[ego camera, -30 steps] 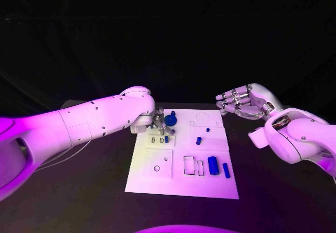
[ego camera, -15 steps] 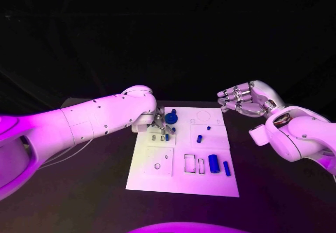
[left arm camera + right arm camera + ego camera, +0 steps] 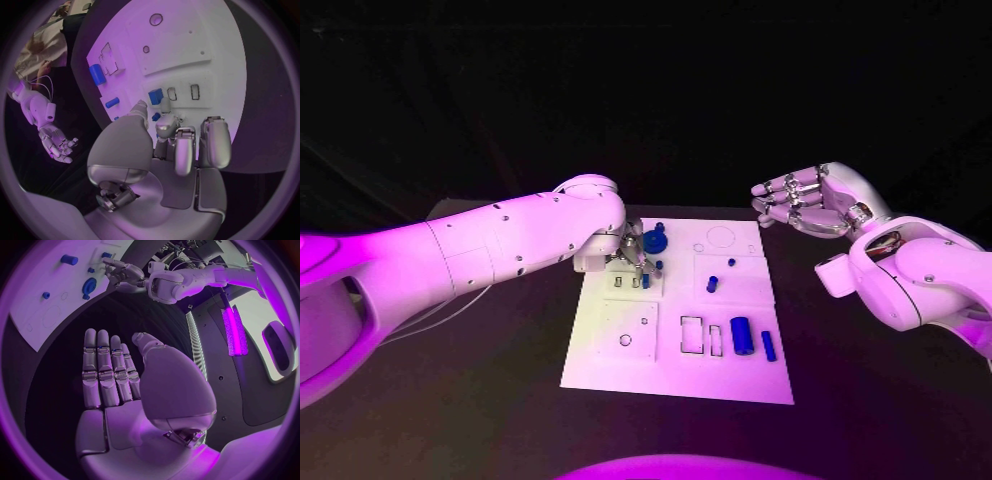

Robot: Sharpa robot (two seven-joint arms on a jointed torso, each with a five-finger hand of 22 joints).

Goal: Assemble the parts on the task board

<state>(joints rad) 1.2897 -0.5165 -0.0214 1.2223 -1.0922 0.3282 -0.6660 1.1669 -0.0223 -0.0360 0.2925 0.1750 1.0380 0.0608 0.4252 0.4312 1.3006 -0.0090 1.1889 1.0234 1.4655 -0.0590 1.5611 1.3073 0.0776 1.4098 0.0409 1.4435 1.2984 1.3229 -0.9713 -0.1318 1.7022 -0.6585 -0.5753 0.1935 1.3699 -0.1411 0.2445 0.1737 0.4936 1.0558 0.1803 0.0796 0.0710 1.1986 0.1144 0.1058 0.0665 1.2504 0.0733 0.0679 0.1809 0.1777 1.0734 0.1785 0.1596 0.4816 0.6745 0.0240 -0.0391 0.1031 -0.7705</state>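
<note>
Lying flat in the middle of the black worktop (image 3: pixel 473 400), the white task board (image 3: pixel 682 375) carries several blue parts. A round blue part (image 3: pixel 655 240) stands near the board's far edge, and a small blue peg (image 3: pixel 711 285) lies nearer its centre. Two longer blue pieces, a thick cylinder (image 3: pixel 741 336) and a thin bar (image 3: pixel 767 346), lie side by side close to the board's near right corner, beside outlined rectangular slots.

The left robot hand (image 3: pixel 629 256) hangs over the board's far left part, fingertips pointing down at a row of small slots, just beside a small blue block (image 3: pixel 155 96). Whether it pinches anything cannot be told.

The right robot hand (image 3: pixel 805 205) hovers off the board's far right corner, well apart from every part, palm open, fingers extended, holding nothing.
</note>
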